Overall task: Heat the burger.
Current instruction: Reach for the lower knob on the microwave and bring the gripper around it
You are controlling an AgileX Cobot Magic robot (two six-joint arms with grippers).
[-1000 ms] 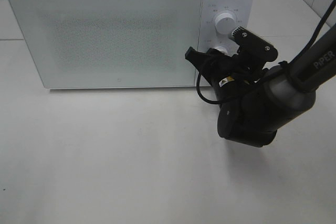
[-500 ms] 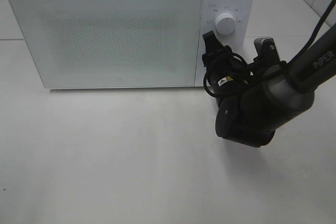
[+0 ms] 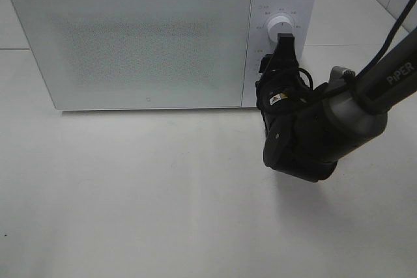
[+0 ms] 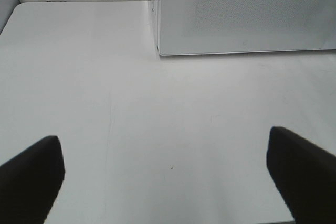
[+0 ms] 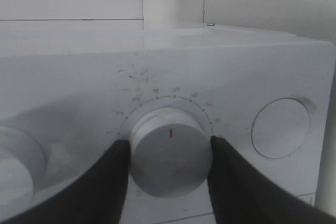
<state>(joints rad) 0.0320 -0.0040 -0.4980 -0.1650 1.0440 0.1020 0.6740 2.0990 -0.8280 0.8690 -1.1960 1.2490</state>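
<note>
**Exterior high view.** White box-shaped microwave oven (image 3: 143, 43) on the pale counter (image 3: 163, 213), door closed. I find the burger in no view. If it is loaded, it lies behind that frosted door, and I judge that only setting the heat remains. The right tool (image 3: 284, 56) meets the control panel below the upper white knob (image 3: 280, 25). The arm carries the lettering "PiPER" (image 3: 399, 71).

**Left wrist view.** Left tool (image 4: 168, 177) spread wide, empty, above bare counter.

**Right wrist view.** Right tool clamped on the white round dial knob with a red mark (image 5: 169, 153). Numerals up to 8 ring it.
</note>
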